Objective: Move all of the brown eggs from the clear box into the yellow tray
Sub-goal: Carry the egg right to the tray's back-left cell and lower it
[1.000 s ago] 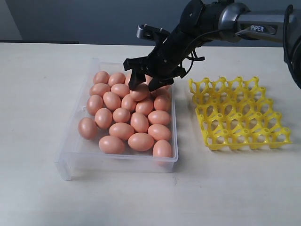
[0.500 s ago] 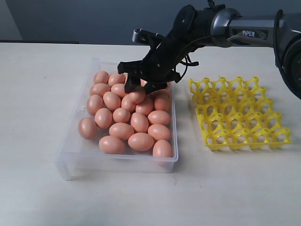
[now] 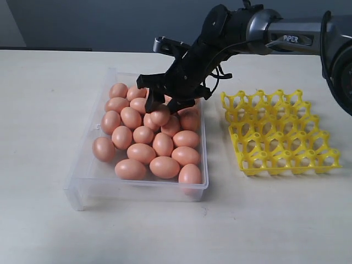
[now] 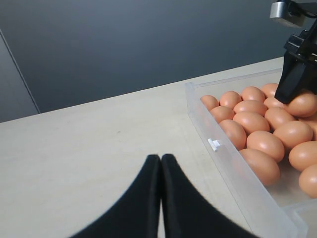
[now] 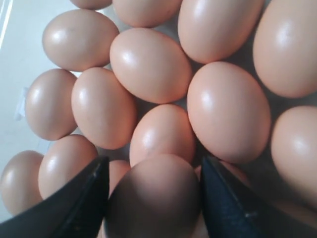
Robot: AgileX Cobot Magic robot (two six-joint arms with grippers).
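Orange-brown and matte, one brown egg (image 5: 153, 193) is sitting pinched between the right gripper's (image 3: 161, 107) black fingers (image 5: 74, 208), spread egg-wide, above the other smooth brown eggs (image 3: 142, 153) filling the clear box (image 3: 110, 190). The left gripper (image 4: 160, 157) is pressing its fingers together. Behind, the right arm (image 3: 258, 27) is reaching down, bent, past the yellow tray (image 3: 286, 168).

Exterior raised, frontal; wrists both see eggs (image 5: 148, 64)

Tabletop (image 3: 44, 220): box (image 3: 82, 192) near the middle, eggs (image 3: 142, 153) heaped inside; tray (image 3: 286, 169) just beside it, toward the right edge.
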